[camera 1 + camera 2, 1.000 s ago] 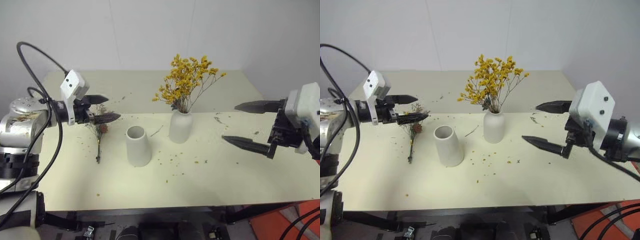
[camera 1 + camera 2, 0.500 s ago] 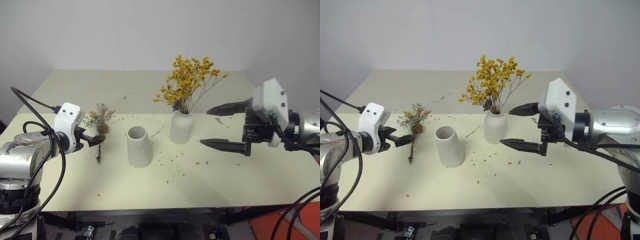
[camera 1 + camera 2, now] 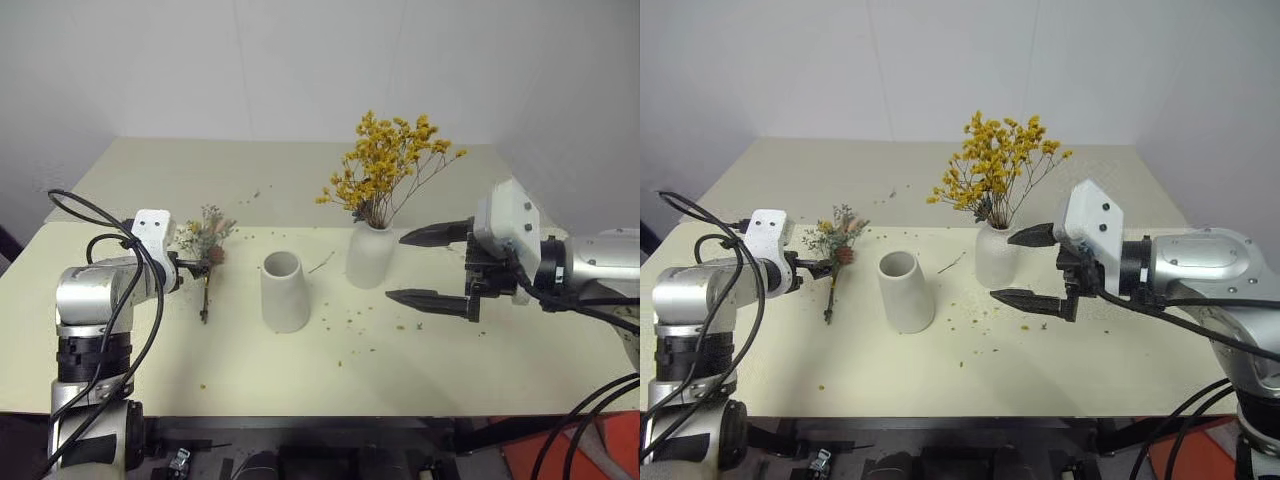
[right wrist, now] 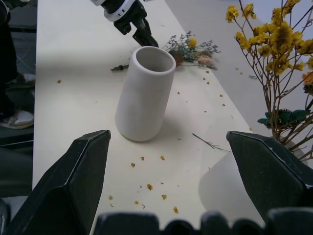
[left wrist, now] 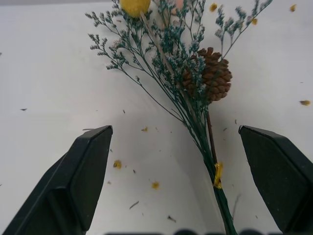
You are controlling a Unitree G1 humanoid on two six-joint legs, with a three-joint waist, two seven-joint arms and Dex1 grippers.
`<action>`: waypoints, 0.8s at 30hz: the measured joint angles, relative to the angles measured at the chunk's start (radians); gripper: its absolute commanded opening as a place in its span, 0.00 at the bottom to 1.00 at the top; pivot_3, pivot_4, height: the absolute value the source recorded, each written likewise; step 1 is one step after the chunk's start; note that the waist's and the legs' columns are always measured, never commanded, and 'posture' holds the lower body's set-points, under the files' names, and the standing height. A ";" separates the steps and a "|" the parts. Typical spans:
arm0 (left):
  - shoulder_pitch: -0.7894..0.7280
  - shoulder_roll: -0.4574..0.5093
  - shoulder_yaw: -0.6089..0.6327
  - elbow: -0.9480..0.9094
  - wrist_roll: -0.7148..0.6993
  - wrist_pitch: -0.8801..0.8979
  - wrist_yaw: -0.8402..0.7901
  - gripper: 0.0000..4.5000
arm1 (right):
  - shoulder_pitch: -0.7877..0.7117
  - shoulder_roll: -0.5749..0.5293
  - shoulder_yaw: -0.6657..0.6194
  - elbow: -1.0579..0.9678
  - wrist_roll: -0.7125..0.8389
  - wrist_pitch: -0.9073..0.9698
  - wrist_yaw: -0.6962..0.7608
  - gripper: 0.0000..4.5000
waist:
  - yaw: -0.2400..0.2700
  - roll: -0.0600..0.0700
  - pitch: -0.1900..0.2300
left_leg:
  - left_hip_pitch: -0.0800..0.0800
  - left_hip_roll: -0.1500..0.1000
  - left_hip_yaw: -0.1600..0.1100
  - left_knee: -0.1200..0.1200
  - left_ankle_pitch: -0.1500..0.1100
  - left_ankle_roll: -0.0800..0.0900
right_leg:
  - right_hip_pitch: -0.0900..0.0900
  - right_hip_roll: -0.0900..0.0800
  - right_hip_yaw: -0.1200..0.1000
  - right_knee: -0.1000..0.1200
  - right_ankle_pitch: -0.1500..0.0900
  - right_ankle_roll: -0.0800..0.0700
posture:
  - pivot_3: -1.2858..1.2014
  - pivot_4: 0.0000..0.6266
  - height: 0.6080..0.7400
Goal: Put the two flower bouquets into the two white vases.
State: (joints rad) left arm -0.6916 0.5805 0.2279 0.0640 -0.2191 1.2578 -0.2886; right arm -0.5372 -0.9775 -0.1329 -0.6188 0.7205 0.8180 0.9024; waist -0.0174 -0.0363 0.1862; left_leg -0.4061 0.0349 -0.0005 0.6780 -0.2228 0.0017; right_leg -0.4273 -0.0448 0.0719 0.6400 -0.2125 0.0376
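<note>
The yellow-orange bouquet (image 3: 390, 165) stands in the rounded white vase (image 3: 368, 258) at the table's middle. Left of it the cone-shaped white vase (image 3: 283, 292) stands upright with nothing in it. The small grey-green bouquet (image 3: 205, 240), with a pine cone, lies flat on the table further left. My left gripper (image 3: 192, 268) is low at the table, open, and its fingers straddle the bunch's stem (image 5: 210, 161) without touching it. Just right of the rounded vase my right gripper (image 3: 395, 268) hovers open, holding nothing.
Yellow petal crumbs (image 3: 350, 320) and a loose twig (image 3: 316, 265) lie scattered around the vases. A seam (image 3: 120, 225) runs across the cream table behind the vases. The white wall stands close behind, and the table's front edge (image 3: 320, 412) is near me.
My left gripper has sunk to the table and turned onto the small bunch's stem. The right gripper has moved left, up to the rounded vase. Both stayed open.
</note>
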 measured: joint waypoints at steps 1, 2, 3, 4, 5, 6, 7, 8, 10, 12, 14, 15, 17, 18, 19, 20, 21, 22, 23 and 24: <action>-0.002 -0.001 -0.011 0.026 0.003 -0.018 -0.001 1.00 | 0.004 0.000 0.000 -0.006 0.002 0.000 -0.007 0.99 | 0.000 0.000 0.000 | 0.000 0.000 0.000 0.000 0.000 0.000 | 0.000 0.000 0.000 0.000 0.000 0.000 | 0.52 0.24 1.00; -0.004 -0.002 -0.019 0.050 0.004 -0.032 -0.004 1.00 | 0.009 0.000 -0.003 -0.013 0.007 0.000 -0.016 0.99 | -0.001 0.000 0.000 | 0.000 0.000 0.000 0.000 0.000 0.000 | 0.000 0.000 0.000 0.000 0.000 0.000 | 0.52 0.24 1.00; -0.004 -0.004 -0.028 0.072 0.004 -0.047 -0.009 1.00 | 0.015 0.000 -0.008 -0.020 0.009 0.001 -0.024 0.99 | -0.001 0.000 0.000 | 0.000 0.000 0.000 0.000 0.000 0.000 | 0.000 0.000 0.000 0.000 0.000 0.000 | 0.52 0.24 1.00; -0.004 -0.008 -0.037 0.095 0.004 -0.060 -0.015 1.00 | 0.022 0.000 -0.015 -0.027 0.011 0.001 -0.033 0.99 | 0.000 0.000 0.000 | 0.000 0.000 0.000 0.000 0.000 0.000 | 0.000 0.000 0.000 0.000 0.000 0.000 | 0.52 0.24 1.00; -0.005 -0.012 -0.047 0.113 0.004 -0.076 -0.019 1.00 | 0.033 -0.002 -0.022 -0.034 0.011 0.001 -0.039 0.99 | 0.000 0.000 0.000 | 0.000 0.000 0.000 0.000 0.000 0.000 | 0.000 0.000 0.000 0.000 0.000 0.000 | 0.52 0.24 1.00; -0.005 -0.018 -0.053 0.127 0.004 -0.088 -0.019 1.00 | 0.041 -0.003 -0.029 -0.039 0.012 0.002 -0.042 0.99 | 0.001 0.000 0.000 | 0.000 0.000 0.000 0.000 0.000 0.000 | 0.000 0.000 0.000 0.000 0.000 0.000 | 0.52 0.24 1.00; -0.007 -0.025 -0.056 0.150 0.005 -0.105 -0.020 0.96 | 0.045 -0.004 -0.033 -0.043 0.012 0.003 -0.047 1.00 | 0.002 0.000 0.000 | 0.000 0.000 0.000 0.000 0.000 0.000 | 0.000 0.000 0.000 0.000 0.000 0.000 | 0.52 0.24 1.00; -0.012 -0.032 -0.057 0.174 0.006 -0.125 -0.021 0.91 | 0.046 -0.005 -0.038 -0.046 0.014 0.005 -0.054 1.00 | 0.002 0.000 0.000 | 0.000 0.000 0.000 0.000 0.000 0.000 | 0.000 0.000 0.000 0.000 0.000 0.000 | 0.52 0.24 1.00; -0.027 -0.040 -0.058 0.211 0.010 -0.165 -0.022 0.81 | 0.048 -0.011 -0.044 -0.052 0.020 0.008 -0.062 1.00 | 0.002 0.000 0.000 | 0.000 0.000 0.000 0.000 0.000 0.000 | 0.000 0.000 0.000 0.000 0.000 0.000 | 0.52 0.24 1.00; -0.041 -0.049 -0.060 0.247 0.017 -0.194 -0.023 0.65 | 0.052 -0.013 -0.046 -0.060 0.027 0.012 -0.066 1.00 | 0.002 0.000 0.000 | 0.000 0.000 0.000 0.000 0.000 0.000 | 0.000 0.000 0.000 0.001 0.000 0.001 | 0.52 0.24 1.00; -0.058 -0.062 -0.062 0.279 0.020 -0.223 -0.022 0.51 | 0.056 -0.015 -0.047 -0.062 0.033 0.013 -0.069 1.00 | 0.002 0.000 0.000 | 0.000 0.000 0.000 0.000 0.000 0.000 | 0.000 0.000 0.000 0.000 0.000 0.001 | 0.52 0.24 1.00; -0.064 -0.068 -0.063 0.292 0.020 -0.236 -0.022 0.45 | 0.056 -0.017 -0.047 -0.061 0.035 0.013 -0.069 1.00 | 0.003 0.000 0.000 | 0.000 0.000 0.000 0.000 0.000 0.000 | 0.000 0.000 0.000 0.000 0.000 0.001 | 0.52 0.24 1.00; -0.075 -0.078 -0.066 0.311 0.022 -0.252 -0.022 0.30 | 0.056 -0.022 -0.048 -0.061 0.040 0.013 -0.070 1.00 | 0.003 0.000 0.000 | 0.000 0.000 0.000 0.000 0.000 0.000 | 0.001 0.000 0.000 0.000 0.000 0.001 | 0.52 0.24 1.00; -0.077 -0.082 -0.068 0.313 0.022 -0.254 -0.022 0.24 | 0.056 -0.024 -0.048 -0.060 0.040 0.013 -0.070 1.00 | 0.003 0.000 0.000 | 0.000 0.000 0.000 0.000 0.000 0.000 | 0.001 0.000 0.000 0.000 0.000 0.001 | 0.52 0.24 1.00; -0.078 -0.084 -0.070 0.313 0.022 -0.254 -0.022 0.17 | 0.056 -0.027 -0.048 -0.060 0.040 0.013 -0.070 1.00 | 0.003 0.000 0.000 | 0.000 0.000 0.000 0.000 0.000 0.000 | 0.001 0.000 0.000 0.000 0.000 0.001 | 0.52 0.24 1.00; -0.079 -0.086 -0.071 0.313 0.022 -0.254 -0.022 0.09 | 0.056 -0.030 -0.048 -0.058 0.040 0.013 -0.070 1.00 | 0.003 0.000 0.000 | 0.000 0.000 0.000 0.000 0.000 0.000 | 0.000 0.000 0.000 0.000 0.000 0.001 | 0.52 0.24 1.00; -0.079 -0.089 -0.071 0.311 0.022 -0.254 -0.021 0.02 | 0.056 -0.033 -0.048 -0.056 0.040 0.013 -0.070 1.00 | 0.003 0.000 0.000 | 0.000 0.000 0.000 0.000 0.000 0.000 | 0.001 0.000 0.000 0.000 0.000 0.001 | 0.52 0.24 1.00; -0.079 -0.092 -0.071 0.307 0.022 -0.254 -0.019 0.01 | 0.056 -0.034 -0.048 -0.054 0.039 0.013 -0.070 1.00 | 0.003 0.000 0.000 | 0.000 0.000 0.000 0.000 0.000 0.000 | 0.000 0.000 0.000 0.000 0.000 0.001 | 0.52 0.24 1.00; -0.078 -0.094 -0.071 0.304 0.022 -0.254 -0.018 0.01 | 0.056 -0.034 -0.048 -0.053 0.039 0.013 -0.070 1.00 | 0.003 0.000 0.000 | 0.000 0.000 0.000 0.000 0.000 0.000 | 0.000 0.000 0.000 0.000 0.000 0.001 | 0.52 0.24 1.00; -0.075 -0.096 -0.070 0.295 0.021 -0.254 -0.016 0.01 | 0.056 -0.035 -0.048 -0.050 0.039 0.012 -0.070 1.00 | 0.003 0.000 0.000 | 0.000 0.000 0.000 0.000 0.000 0.000 | 0.000 0.000 0.000 0.000 0.000 0.001 | 0.52 0.24 1.00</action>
State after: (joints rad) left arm -0.7671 0.4845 0.1578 0.3595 -0.1981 1.0036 -0.3050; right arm -0.4808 -1.0124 -0.1807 -0.6684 0.7596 0.8304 0.8328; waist -0.0145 -0.0366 0.1860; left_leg -0.4060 0.0346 -0.0005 0.6782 -0.2228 0.0017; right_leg -0.4268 -0.0449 0.0719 0.6398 -0.2126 0.0383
